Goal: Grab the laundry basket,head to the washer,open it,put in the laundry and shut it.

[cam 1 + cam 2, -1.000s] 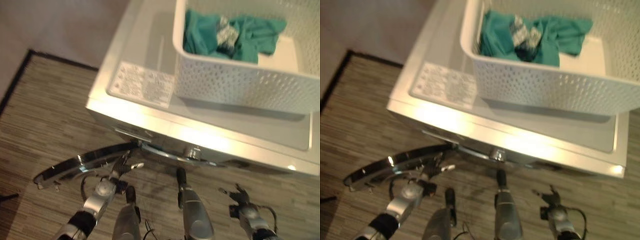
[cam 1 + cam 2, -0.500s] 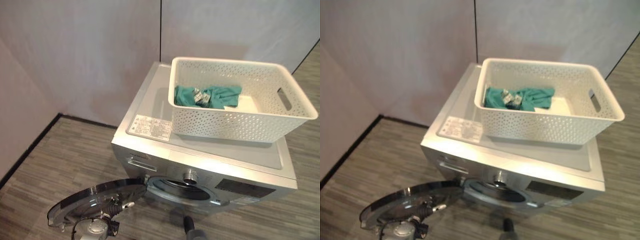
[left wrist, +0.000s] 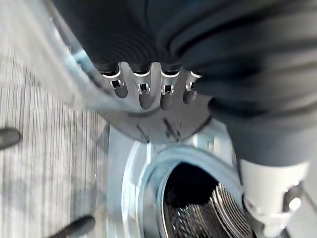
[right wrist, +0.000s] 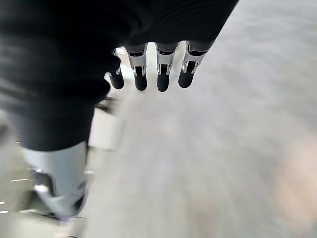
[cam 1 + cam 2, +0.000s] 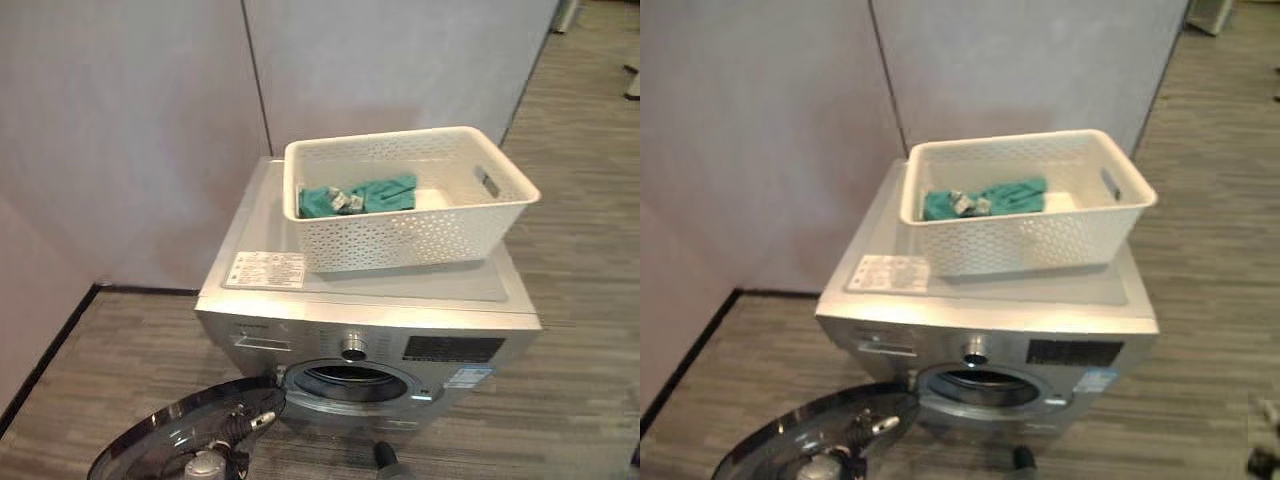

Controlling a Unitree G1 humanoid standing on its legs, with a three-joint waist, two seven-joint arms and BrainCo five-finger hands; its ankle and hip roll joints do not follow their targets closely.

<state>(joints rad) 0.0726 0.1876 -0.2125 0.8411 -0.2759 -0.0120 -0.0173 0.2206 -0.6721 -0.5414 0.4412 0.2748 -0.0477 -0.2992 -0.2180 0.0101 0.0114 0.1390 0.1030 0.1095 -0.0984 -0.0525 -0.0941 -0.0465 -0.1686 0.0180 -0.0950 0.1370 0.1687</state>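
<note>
The laundry basket [image 5: 405,200] holding teal laundry [image 5: 355,196] is sitting atop the washer [image 5: 365,330]. Both hands are open: the left hand [image 3: 148,89] by the open door [image 5: 185,435], the right hand [image 4: 156,69] well apart.

1. Your laundry basket [image 5: 420,225]: white perforated plastic, matt.
2. The laundry [image 5: 355,197] in it: teal cloth, soft and crumpled.
3. Washer [image 5: 370,300]: smooth silver-grey casing with a slight sheen; paper-like label [image 5: 266,270] on the lid.
4. Washer door [image 5: 185,440], just past your left hand [image 3: 148,91]: glossy, reflective, chrome-look rim.
5. Drum [image 3: 208,208], beyond the same hand: shiny metal.
6. Floor [image 5: 580,250]: matt, wood-grain look.
</note>
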